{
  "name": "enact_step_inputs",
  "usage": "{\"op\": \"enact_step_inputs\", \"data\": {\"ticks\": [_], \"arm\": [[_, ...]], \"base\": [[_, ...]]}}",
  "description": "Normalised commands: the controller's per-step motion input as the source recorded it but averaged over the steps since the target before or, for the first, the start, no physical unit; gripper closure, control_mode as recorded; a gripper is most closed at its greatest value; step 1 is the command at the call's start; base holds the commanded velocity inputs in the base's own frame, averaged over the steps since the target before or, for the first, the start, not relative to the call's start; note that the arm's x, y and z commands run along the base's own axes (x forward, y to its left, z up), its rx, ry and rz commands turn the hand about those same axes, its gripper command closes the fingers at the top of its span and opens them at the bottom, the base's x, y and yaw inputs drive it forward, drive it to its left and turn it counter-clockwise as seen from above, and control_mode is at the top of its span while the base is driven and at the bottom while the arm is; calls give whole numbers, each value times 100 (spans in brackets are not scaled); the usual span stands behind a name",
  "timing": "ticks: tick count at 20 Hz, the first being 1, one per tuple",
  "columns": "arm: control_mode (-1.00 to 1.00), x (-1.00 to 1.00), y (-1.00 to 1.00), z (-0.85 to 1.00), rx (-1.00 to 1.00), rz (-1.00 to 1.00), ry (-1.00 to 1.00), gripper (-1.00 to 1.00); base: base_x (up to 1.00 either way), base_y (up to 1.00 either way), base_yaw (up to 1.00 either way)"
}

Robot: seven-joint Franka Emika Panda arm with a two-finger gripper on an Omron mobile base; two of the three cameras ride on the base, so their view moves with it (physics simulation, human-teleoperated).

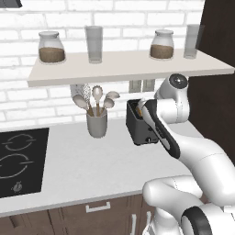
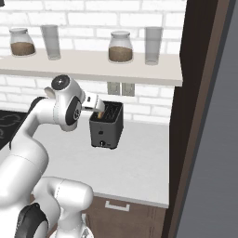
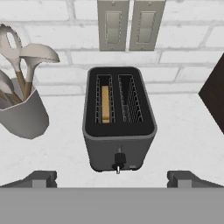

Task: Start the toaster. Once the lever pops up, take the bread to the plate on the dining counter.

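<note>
The dark grey toaster (image 3: 119, 118) stands on the grey worktop against the brick wall, also seen as the toaster (image 1: 141, 125) and the toaster (image 2: 107, 126) from the base. The bread (image 3: 105, 104), a tan slice, sits on edge in the left slot; the right slot is empty. A small knob (image 3: 118, 159) sits low on the toaster's front. My gripper (image 3: 114, 180) is open, hovering above and in front of the toaster, its fingertips (image 3: 41, 179) spread wider than the toaster and touching nothing. The plate and the dining counter are out of view.
A grey utensil cup (image 1: 97, 123) with wooden spoons stands left of the toaster. The black hob (image 1: 18, 160) lies further left. A shelf (image 1: 128, 66) with jars and glasses hangs above. A tall dark cabinet (image 2: 200, 116) closes the right side. Wall outlets (image 3: 129, 24) sit behind the toaster.
</note>
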Motion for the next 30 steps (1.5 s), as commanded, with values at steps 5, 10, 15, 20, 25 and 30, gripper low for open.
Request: {"op": "enact_step_inputs", "data": {"ticks": [5, 10, 15, 20, 25, 30], "arm": [[-100, 0, 0, 0, 0, 0, 0, -100], [-100, 0, 0, 0, 0, 0, 0, -100], [-100, 0, 0, 0, 0, 0, 0, -100], [-100, 0, 0, 0, 0, 0, 0, -100], [-100, 0, 0, 0, 0, 0, 0, -100], [-100, 0, 0, 0, 0, 0, 0, -100]], "base": [[0, 0, 0], [0, 0, 0], [0, 0, 0], [0, 0, 0], [0, 0, 0], [0, 0, 0]]}}
